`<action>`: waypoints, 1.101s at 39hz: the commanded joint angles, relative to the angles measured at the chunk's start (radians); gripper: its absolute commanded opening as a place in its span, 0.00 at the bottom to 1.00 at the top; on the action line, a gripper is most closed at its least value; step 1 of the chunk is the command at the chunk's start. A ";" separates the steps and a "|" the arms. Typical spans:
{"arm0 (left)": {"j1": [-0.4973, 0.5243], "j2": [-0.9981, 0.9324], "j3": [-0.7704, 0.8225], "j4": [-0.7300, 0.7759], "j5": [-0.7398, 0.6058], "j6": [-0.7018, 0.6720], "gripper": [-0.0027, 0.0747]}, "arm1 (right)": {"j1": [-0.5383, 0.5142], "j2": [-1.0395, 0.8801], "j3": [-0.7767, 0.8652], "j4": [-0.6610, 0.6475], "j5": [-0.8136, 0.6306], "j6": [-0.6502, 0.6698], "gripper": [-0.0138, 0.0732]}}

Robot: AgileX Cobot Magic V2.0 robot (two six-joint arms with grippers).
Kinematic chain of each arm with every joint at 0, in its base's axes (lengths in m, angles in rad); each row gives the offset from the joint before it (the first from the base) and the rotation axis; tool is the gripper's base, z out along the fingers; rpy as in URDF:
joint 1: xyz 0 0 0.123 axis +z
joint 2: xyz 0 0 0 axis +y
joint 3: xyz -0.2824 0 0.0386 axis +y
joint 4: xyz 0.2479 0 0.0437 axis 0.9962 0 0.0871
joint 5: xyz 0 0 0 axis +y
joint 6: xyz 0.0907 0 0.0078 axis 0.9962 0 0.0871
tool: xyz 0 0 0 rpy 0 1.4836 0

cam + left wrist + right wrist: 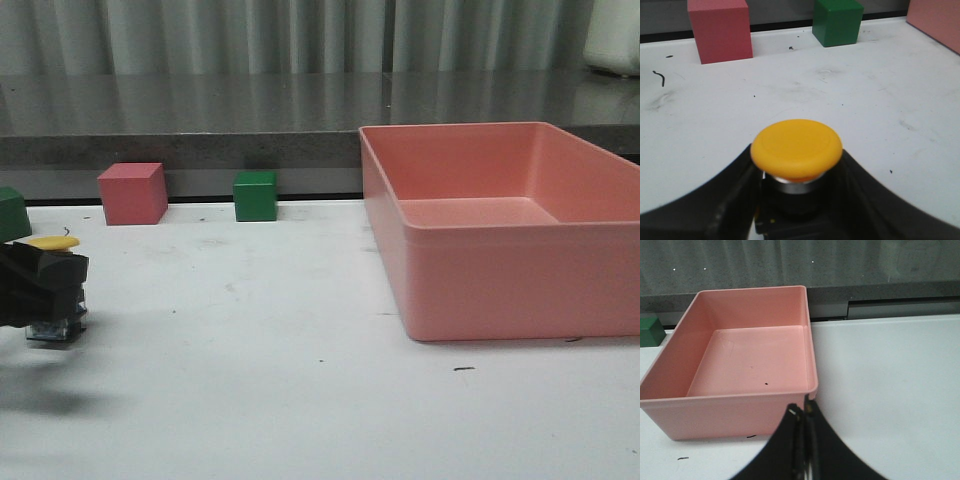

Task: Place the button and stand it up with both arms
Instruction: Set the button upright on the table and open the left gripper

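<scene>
The button (796, 150) stands upright on the white table (300, 400), being released by my left gripper (797, 200); my right gripper (803, 440) has its fingers pressed together, holding nothing.

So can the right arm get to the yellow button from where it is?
Probably not easily: the pink bin stands between them, and the left end effector is just letting go of the button at the table's far left. The right end effector is shut.
</scene>
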 commanded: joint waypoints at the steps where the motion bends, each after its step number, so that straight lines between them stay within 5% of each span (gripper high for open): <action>1: 0.003 -0.025 -0.008 0.038 -0.192 -0.004 0.55 | -0.004 0.010 -0.026 -0.015 -0.086 -0.010 0.08; 10: 0.003 -0.062 0.007 0.063 -0.192 -0.004 0.77 | -0.004 0.010 -0.026 -0.015 -0.086 -0.010 0.08; 32: 0.003 -0.184 0.055 0.045 -0.181 -0.004 0.77 | -0.004 0.010 -0.026 -0.015 -0.086 -0.010 0.08; 43: 0.003 -0.564 0.028 0.049 0.247 -0.091 0.77 | -0.004 0.010 -0.026 -0.015 -0.086 -0.010 0.08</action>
